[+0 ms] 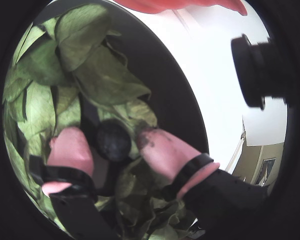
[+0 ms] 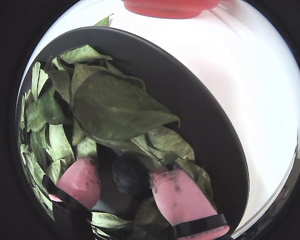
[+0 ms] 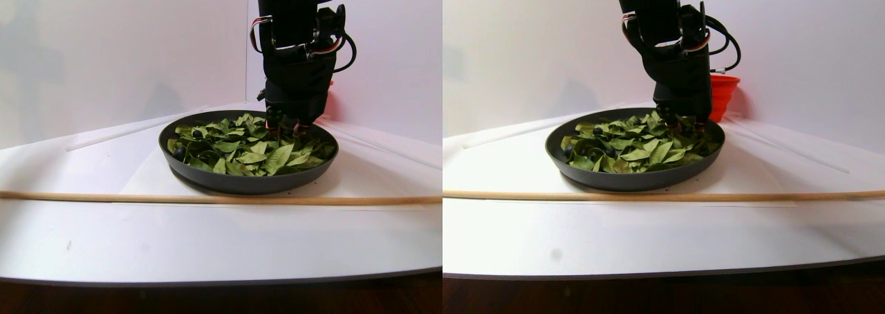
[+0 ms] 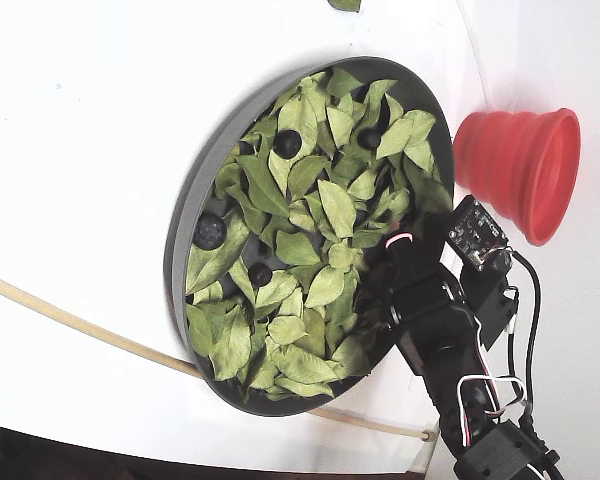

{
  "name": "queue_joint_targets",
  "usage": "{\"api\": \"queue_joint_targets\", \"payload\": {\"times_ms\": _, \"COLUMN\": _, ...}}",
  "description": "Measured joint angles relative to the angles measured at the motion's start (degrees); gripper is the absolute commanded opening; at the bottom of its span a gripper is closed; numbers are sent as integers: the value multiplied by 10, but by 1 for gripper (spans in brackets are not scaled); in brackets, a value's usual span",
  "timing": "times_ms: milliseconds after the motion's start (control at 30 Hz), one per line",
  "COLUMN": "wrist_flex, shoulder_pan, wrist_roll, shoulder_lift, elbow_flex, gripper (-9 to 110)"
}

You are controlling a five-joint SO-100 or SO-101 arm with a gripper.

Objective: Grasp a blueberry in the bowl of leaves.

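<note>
The dark grey bowl holds many green leaves and a few dark blueberries, such as one near its far side. My gripper is down among the leaves by the bowl's right rim. In both wrist views the pink fingertips stand either side of one blueberry, which also shows in the other wrist view. The gripper is open, with dark gaps between the pads and the berry. The bowl wall curves past on the right.
A red ribbed cup lies just beyond the bowl, close to the arm. A thin wooden stick lies across the white table in front of the bowl. More blueberries sit at the bowl's left side.
</note>
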Motion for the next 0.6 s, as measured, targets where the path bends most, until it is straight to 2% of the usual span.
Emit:
{"api": "queue_joint_targets", "payload": {"times_ms": 100, "wrist_flex": 22, "shoulder_pan": 11, "wrist_roll": -14, "shoulder_lift": 12, "elbow_flex": 14, "gripper": 9}}
{"api": "queue_joint_targets", "payload": {"times_ms": 267, "wrist_flex": 91, "shoulder_pan": 26, "wrist_roll": -27, "shoulder_lift": 176, "elbow_flex": 171, "gripper": 9}}
{"api": "queue_joint_targets", "payload": {"times_ms": 600, "wrist_flex": 93, "shoulder_pan": 28, "wrist_roll": -25, "shoulder_lift": 225, "elbow_flex": 183, "gripper": 9}}
